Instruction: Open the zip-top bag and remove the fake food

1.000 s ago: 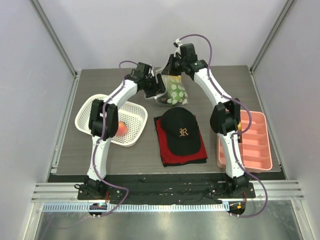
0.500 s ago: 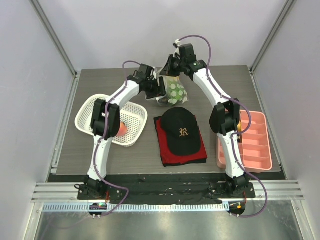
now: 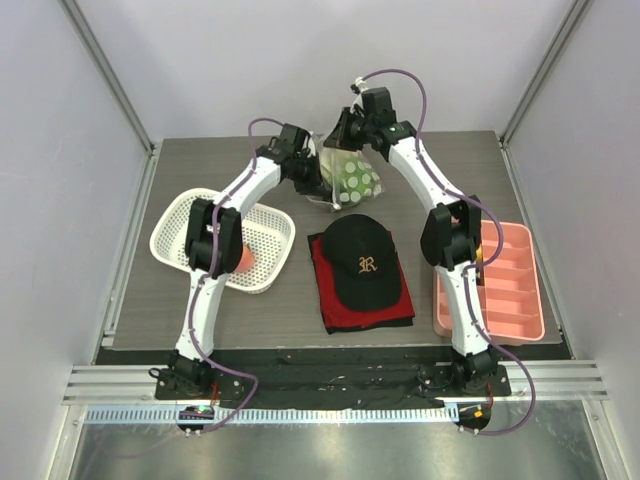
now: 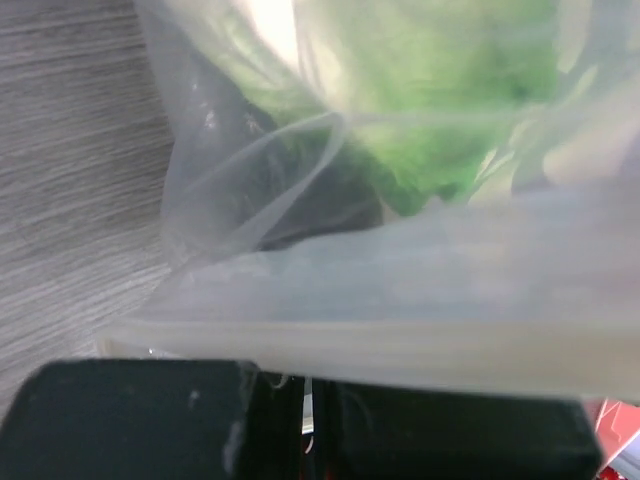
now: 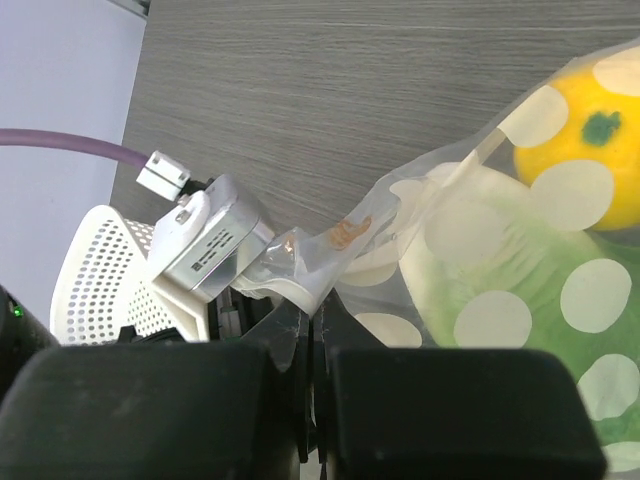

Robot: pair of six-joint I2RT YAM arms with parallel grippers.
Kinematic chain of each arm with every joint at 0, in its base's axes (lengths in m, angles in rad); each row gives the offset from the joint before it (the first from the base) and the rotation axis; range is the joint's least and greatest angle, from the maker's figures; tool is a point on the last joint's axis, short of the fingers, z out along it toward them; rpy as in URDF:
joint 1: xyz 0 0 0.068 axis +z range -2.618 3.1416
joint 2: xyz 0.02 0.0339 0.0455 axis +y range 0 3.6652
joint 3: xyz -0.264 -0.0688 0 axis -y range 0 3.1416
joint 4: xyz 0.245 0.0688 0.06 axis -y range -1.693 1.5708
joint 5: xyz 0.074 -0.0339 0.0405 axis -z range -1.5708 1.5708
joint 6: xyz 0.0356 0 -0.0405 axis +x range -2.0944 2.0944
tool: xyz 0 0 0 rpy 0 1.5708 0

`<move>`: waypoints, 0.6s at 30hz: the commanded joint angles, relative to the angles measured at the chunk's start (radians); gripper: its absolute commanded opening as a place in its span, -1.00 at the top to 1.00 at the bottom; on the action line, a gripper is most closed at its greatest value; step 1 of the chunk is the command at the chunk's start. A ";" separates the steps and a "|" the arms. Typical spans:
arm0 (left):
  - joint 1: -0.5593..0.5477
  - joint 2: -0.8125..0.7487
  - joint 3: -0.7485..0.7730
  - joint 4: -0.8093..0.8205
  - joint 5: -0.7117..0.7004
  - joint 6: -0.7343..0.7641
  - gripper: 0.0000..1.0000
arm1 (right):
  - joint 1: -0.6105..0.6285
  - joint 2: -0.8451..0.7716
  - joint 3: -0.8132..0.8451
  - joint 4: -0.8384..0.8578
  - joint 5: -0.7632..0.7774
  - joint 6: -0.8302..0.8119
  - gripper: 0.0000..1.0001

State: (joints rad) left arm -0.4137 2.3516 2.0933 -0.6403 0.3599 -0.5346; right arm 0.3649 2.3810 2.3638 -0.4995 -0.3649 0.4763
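The zip-top bag (image 3: pixel 352 178), clear with white dots, hangs between both grippers at the back of the table. My left gripper (image 3: pixel 314 176) is shut beside its left edge; in the left wrist view the zip strip (image 4: pixel 400 340) runs just above the closed jaws. My right gripper (image 3: pixel 345 138) is shut on a top corner of the bag (image 5: pixel 330 255). Inside the bag are a leafy green vegetable (image 5: pixel 490 290) and a yellow-orange citrus (image 5: pixel 590 150). A red-pink peach (image 3: pixel 243 257) lies in the white basket.
The white mesh basket (image 3: pixel 190 225) stands at the left. A black cap (image 3: pixel 362 262) rests on a red and black cloth (image 3: pixel 330 305) in the middle. A pink tray (image 3: pixel 510 290) sits at the right, beside the right arm.
My left gripper has gone from open to shut beside the bag's edge. The bag has shifted slightly. The right gripper keeps its hold.
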 commanded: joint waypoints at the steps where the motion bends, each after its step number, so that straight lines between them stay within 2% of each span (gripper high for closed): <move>1: 0.015 -0.067 0.054 -0.029 0.034 -0.007 0.99 | -0.007 -0.068 -0.001 0.073 0.011 -0.021 0.97; 2: 0.016 -0.068 0.054 -0.025 0.042 -0.016 0.94 | -0.007 -0.069 -0.003 0.073 0.007 -0.021 0.97; 3: 0.016 -0.060 0.051 -0.030 0.056 -0.021 0.73 | -0.009 -0.071 -0.003 0.073 0.006 -0.016 0.97; 5: 0.016 -0.054 0.033 -0.018 0.091 -0.036 0.53 | -0.007 -0.072 -0.003 0.073 -0.003 -0.007 0.97; 6: 0.013 -0.055 -0.013 0.023 0.108 -0.051 0.36 | -0.007 -0.074 0.000 0.073 -0.008 -0.002 0.97; 10: 0.004 -0.066 -0.117 0.126 0.134 -0.076 0.16 | -0.006 -0.071 0.005 0.098 -0.043 0.050 0.97; 11: 0.004 -0.060 -0.122 0.134 0.128 -0.080 0.14 | -0.006 -0.071 0.005 0.117 -0.057 0.065 0.97; 15: 0.004 -0.017 -0.095 0.149 0.103 -0.096 -0.30 | -0.007 -0.057 -0.006 0.168 -0.095 0.165 0.97; 17: 0.009 0.003 -0.088 0.181 0.112 -0.114 -0.32 | -0.006 -0.057 -0.029 0.222 -0.114 0.241 0.97; 18: 0.012 0.006 -0.093 0.203 0.119 -0.126 -0.41 | -0.004 -0.055 -0.049 0.233 -0.121 0.258 0.97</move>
State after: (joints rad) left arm -0.4057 2.3413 1.9800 -0.5243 0.4511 -0.6239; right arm 0.3580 2.3810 2.3333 -0.4503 -0.4202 0.5934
